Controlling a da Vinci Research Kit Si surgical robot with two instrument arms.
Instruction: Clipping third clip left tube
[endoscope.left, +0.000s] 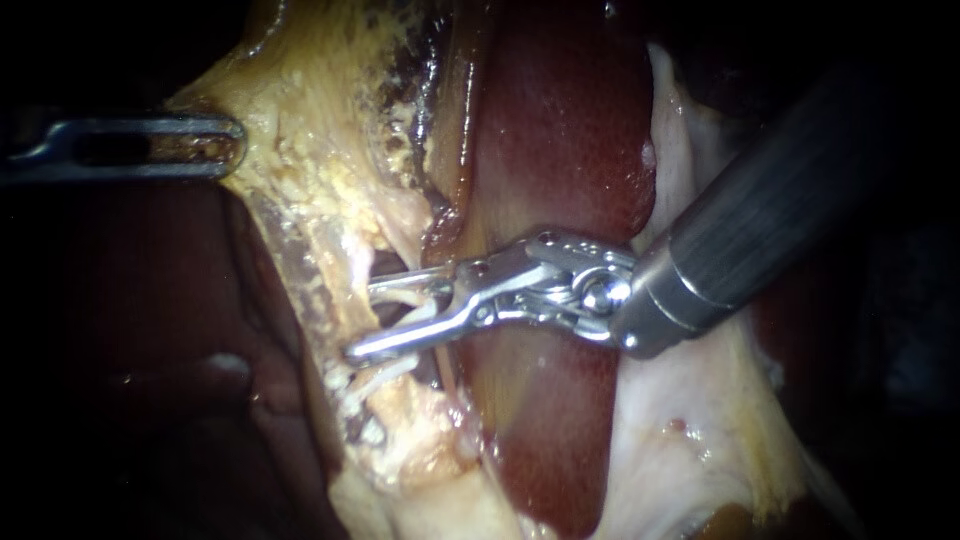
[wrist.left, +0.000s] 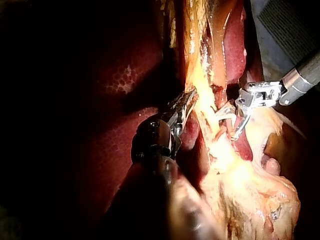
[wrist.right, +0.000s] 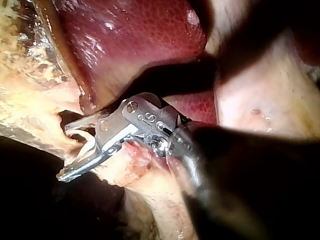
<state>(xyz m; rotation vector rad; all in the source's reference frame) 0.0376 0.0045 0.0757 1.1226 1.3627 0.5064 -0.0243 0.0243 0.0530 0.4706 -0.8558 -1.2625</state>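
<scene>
My right instrument (endoscope.left: 362, 320) comes in from the right, its jaws open, one on each side of a thin pale tube (endoscope.left: 405, 300) that crosses a dark gap in the yellowish tissue (endoscope.left: 320, 180). The right wrist view shows the same jaws (wrist.right: 64, 150) apart with the pale tube (wrist.right: 87, 142) lying between them. I cannot make out any clip on the tube. My left instrument (endoscope.left: 225, 150) lies at the upper left, its slotted jaws shut on the edge of the yellowish tissue. The left wrist view shows those jaws (wrist.left: 187, 100) holding that tissue stretched.
Dark red liver (endoscope.left: 560, 130) lies behind the right instrument's jaws and fills the left side (endoscope.left: 120, 380). Pale glistening tissue (endoscope.left: 690, 430) runs under the right shaft (endoscope.left: 780, 220). More pale strands (endoscope.left: 375, 385) lie just below the lower jaw.
</scene>
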